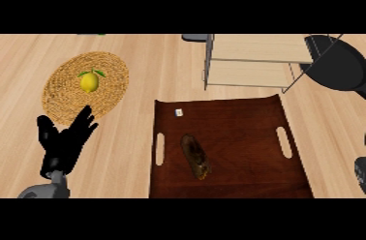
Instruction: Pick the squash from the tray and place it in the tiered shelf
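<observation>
While untouched on the brown tray (236, 118), long dark squash (195, 157) awaiting pickup.

Largest first: wooden surface (143, 65), tiered shelf (253, 60) beyond; left hand (66, 140) resting, fingers spread; right hand barely showing, fingers impossible to tell. Risks rolling if pinched off-centre, or clipping the shelf frame.

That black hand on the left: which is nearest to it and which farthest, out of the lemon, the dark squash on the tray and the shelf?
From the left hand, in the head view:
1. Lemon, just beyond the fingers, on the woven mat.
2. Squash, to its right, on the tray.
3. Tiered shelf, far off at the upper right.
</observation>
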Controlling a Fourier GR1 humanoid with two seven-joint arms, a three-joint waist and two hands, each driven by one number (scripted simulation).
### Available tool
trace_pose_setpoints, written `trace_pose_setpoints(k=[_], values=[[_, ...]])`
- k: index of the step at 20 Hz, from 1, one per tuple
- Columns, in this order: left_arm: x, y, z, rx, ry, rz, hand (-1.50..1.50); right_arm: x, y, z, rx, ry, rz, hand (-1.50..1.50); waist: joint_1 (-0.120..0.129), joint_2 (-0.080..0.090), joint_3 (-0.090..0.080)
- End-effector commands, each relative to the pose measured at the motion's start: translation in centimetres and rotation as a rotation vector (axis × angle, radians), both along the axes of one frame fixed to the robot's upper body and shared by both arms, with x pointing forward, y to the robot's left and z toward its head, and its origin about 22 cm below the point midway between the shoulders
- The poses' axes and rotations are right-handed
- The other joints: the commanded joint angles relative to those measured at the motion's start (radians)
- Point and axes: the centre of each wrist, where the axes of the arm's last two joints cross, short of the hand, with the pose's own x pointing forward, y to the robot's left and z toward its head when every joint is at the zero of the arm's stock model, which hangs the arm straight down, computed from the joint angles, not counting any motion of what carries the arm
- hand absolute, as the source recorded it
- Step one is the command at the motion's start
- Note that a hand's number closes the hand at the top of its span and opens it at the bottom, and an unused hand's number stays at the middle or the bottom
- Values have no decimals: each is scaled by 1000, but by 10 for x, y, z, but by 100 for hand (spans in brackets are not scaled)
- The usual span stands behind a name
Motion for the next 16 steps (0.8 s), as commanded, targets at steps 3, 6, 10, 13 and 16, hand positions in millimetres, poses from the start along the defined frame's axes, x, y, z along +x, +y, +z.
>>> trace_pose_setpoints(k=[3,6,10,13,16], values=[[-1,-16,-19,-21,38,7,0,36,8,-31,-53,11,-12,150,7,7,-4],[12,-1,1,14,41,-10,0,44,4,-28,-60,16,-2,150,3,5,-3],[2,0,-4,2,40,-13,0,59,-25,-53,-68,-6,-29,150,4,6,-3],[-3,11,-14,4,36,-14,0,63,-7,-59,-44,-31,-8,150,2,4,-3],[4,-12,1,-13,50,-6,0,66,-2,-54,-43,-27,12,150,2,2,-3]])
